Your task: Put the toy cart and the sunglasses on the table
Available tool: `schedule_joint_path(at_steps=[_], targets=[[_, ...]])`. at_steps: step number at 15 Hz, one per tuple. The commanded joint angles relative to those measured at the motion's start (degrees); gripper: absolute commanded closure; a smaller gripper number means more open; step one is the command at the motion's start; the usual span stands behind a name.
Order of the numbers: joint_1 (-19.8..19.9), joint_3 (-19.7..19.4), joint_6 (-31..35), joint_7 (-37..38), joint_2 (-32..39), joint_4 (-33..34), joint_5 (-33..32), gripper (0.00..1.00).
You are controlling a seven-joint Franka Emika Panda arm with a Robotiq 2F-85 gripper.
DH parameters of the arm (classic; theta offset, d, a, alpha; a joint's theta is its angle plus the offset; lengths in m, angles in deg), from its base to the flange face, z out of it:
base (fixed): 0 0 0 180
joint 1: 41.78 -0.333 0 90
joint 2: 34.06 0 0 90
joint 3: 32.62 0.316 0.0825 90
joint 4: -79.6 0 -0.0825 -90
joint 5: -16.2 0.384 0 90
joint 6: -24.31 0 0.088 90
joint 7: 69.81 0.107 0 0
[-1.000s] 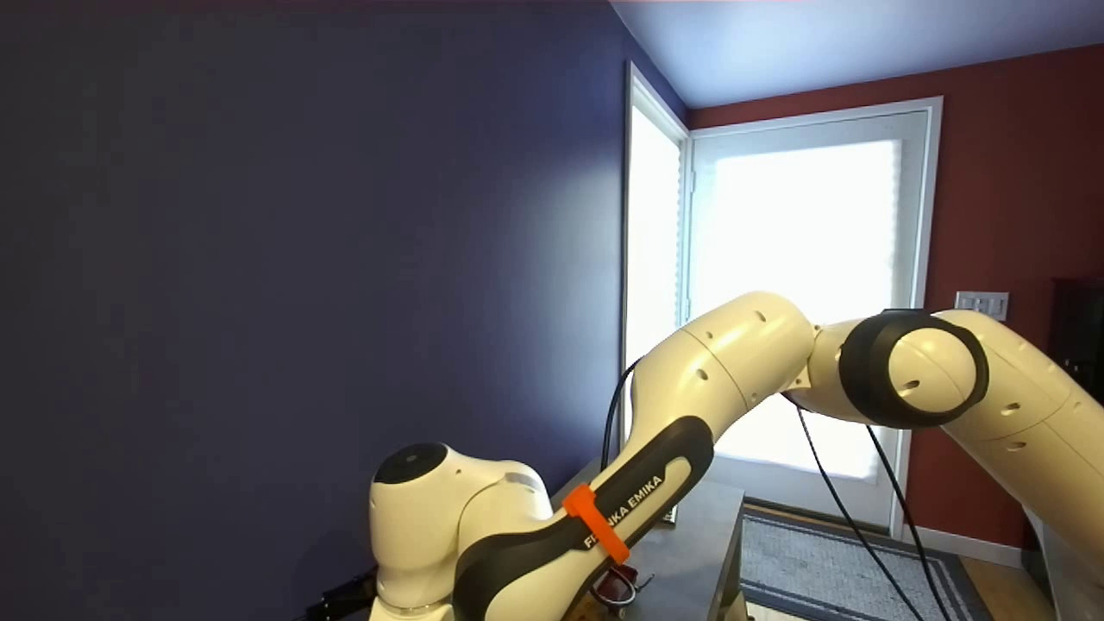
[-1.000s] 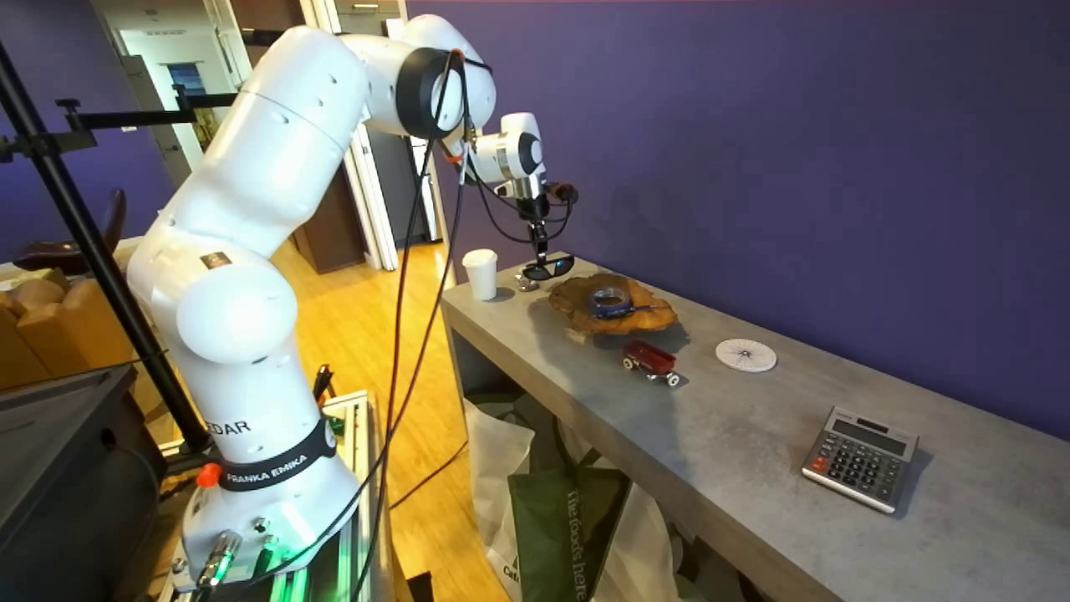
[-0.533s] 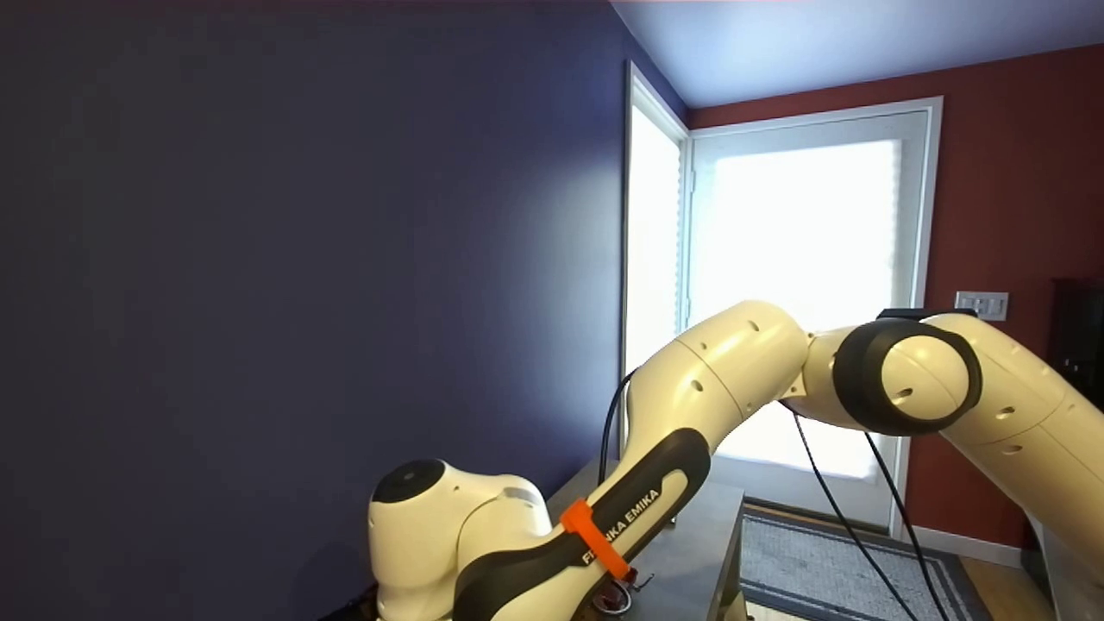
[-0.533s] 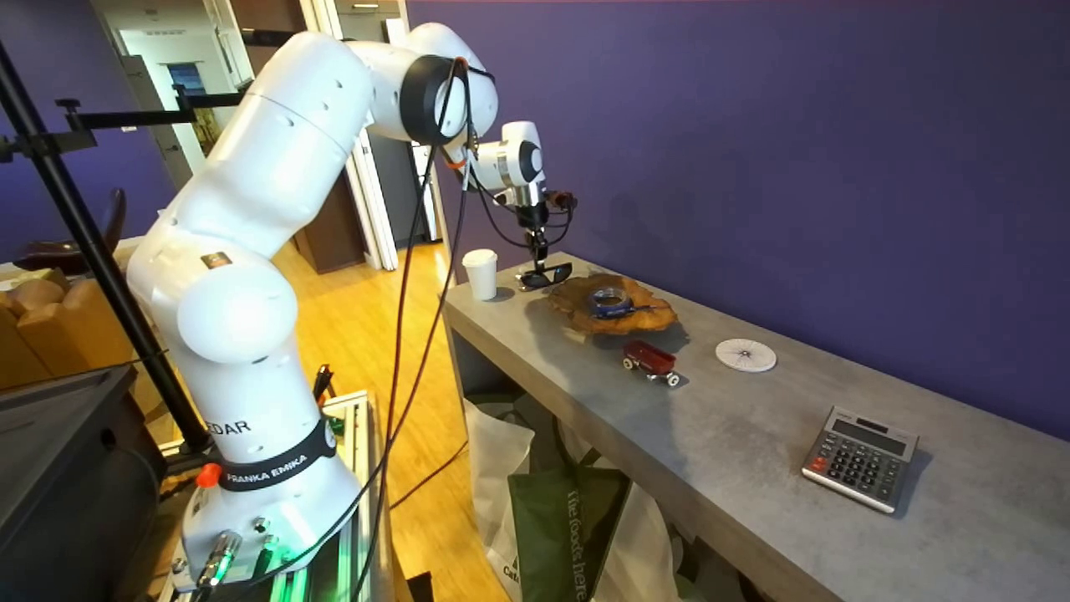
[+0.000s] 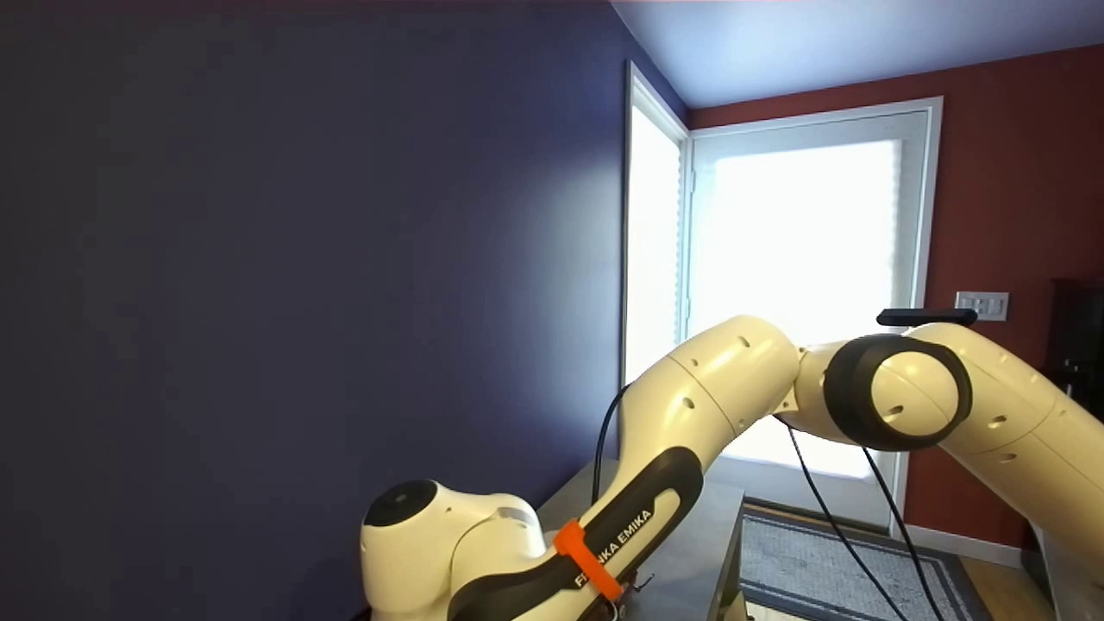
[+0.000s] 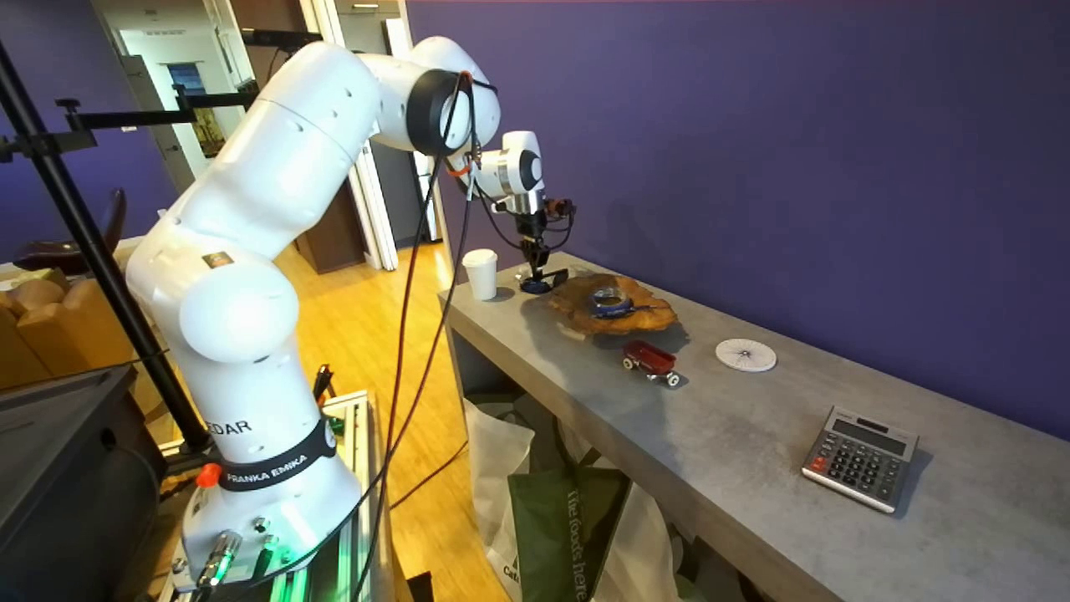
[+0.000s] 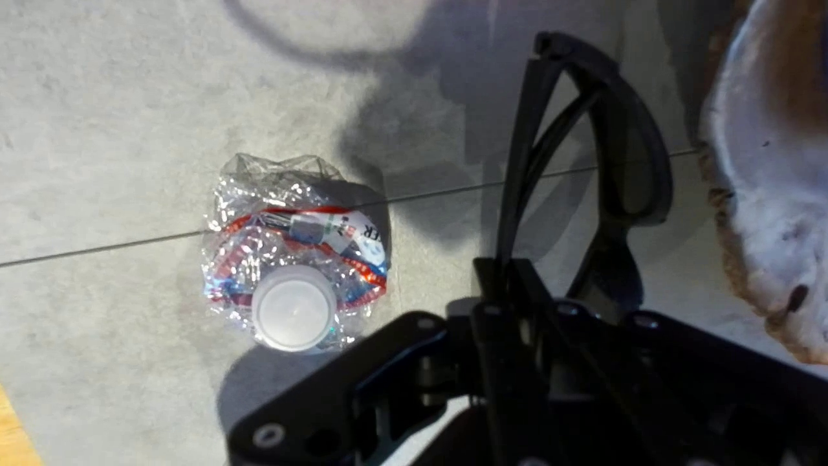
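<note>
At far end of tabletop (image 6: pixel 727 426), nr. white cup (image 6: pixel 481 276), sunglasses (image 7: pixel 627 142) are gripped by end effector (image 7: pixel 508 272), held lower vs. 1 sec ago; toy cart (image 6: pixel 649 358) is left unmoved on tabletop.

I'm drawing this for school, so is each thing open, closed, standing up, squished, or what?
Gripper: closed
Sunglasses: pinched in it
Toy cart: standing upright
White cup: upright, lid on
Plastic bottle: crumpled, cap on
Calculator: lying face up; can't tell if switched on
Door: looks closed
</note>
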Motion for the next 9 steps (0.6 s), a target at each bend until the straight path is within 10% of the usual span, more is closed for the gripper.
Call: schedule_joint_path(at_steps=[1, 6, 7, 9], targets=[[-1.32, -0.13, -2.96, -4.71, 2.91, 4.15, 0.42, 0.98], [-2.32, -0.47, -5.33, -7.84, 4.98, 6.33, 0.44, 0.98], [-2.52, -0.51, -5.56, -8.22, 5.19, 6.77, 0.42, 0.67], [-2.95, -0.67, -5.87, -8.93, 5.31, 7.64, 0.28, 0.60]])
